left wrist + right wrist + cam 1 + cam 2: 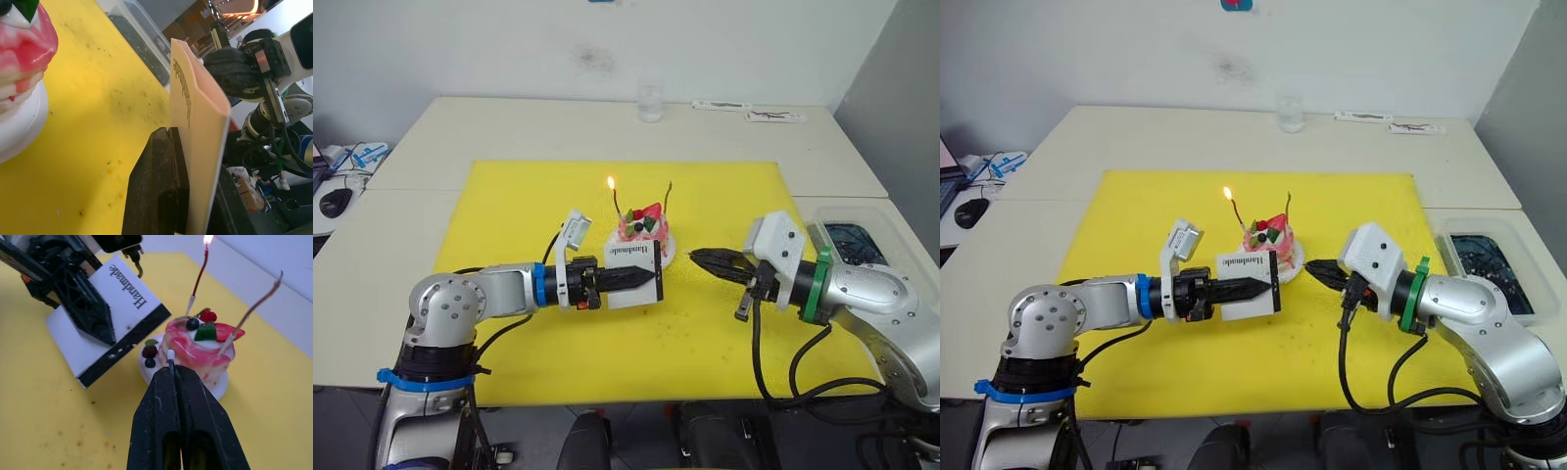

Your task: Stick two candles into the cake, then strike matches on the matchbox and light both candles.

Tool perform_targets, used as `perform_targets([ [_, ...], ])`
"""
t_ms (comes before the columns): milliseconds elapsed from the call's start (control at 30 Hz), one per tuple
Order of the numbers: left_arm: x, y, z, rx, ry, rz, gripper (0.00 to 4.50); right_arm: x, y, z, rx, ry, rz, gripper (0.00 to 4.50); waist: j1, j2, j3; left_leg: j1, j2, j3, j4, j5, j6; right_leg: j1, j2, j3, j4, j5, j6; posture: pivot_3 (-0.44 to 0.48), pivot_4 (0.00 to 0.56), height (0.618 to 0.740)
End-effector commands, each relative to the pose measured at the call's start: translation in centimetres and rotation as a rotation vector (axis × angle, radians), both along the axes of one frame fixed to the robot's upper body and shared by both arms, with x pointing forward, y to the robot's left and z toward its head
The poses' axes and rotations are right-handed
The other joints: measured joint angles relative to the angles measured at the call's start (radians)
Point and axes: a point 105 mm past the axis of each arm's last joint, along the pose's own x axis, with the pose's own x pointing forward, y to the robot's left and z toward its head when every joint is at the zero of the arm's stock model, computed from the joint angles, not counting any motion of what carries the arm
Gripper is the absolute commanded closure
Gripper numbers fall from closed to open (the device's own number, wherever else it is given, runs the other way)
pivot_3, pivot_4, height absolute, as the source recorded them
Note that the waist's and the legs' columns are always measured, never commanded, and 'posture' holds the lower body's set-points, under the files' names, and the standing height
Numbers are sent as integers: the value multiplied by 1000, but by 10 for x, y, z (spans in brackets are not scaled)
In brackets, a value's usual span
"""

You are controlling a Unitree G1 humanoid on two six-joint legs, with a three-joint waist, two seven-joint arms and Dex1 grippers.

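Note:
The pink cake (644,233) on its white plate sits mid-mat with both candles stuck in it. The candle on my left (615,201) burns with a small flame; the one on my right (668,201) is unlit. My left gripper (651,277) is shut on the white matchbox (631,253), holding it upright just in front of the cake, black strip toward the right arm. My right gripper (171,369) is shut on a match (170,356), whose pale head pokes out of the fingertips. It hovers just right of the matchbox and cake.
The yellow mat (509,225) covers the table's middle. A glass of water (650,101) stands at the back, with flat packets (773,116) to its right. A clear bin (852,240) sits beside the right arm. A computer mouse (335,203) lies far left.

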Motion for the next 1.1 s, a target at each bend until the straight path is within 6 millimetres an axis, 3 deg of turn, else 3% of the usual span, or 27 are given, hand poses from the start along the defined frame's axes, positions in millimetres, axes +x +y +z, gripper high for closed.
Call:
perform_targets([
  [33,-1,0,8,-20,-18,-8,4500,-10,9,6,-37,-53,64,4447,0,0,0,0,0,0,0,0,0,0,0,0,0,0,0,0,150,740],
  [500,2,1,7,0,-9,-6,4500,-20,22,-13,-139,-71,164,4447,0,0,0,0,0,0,1,0,0,0,0,0,0,-1,-2,0,150,740],
  [1100,-4,-1,4,10,-5,-25,4500,-3,26,-20,-164,-134,131,4447,1,0,0,0,0,0,1,0,0,0,0,0,0,-1,-2,0,150,740],
])
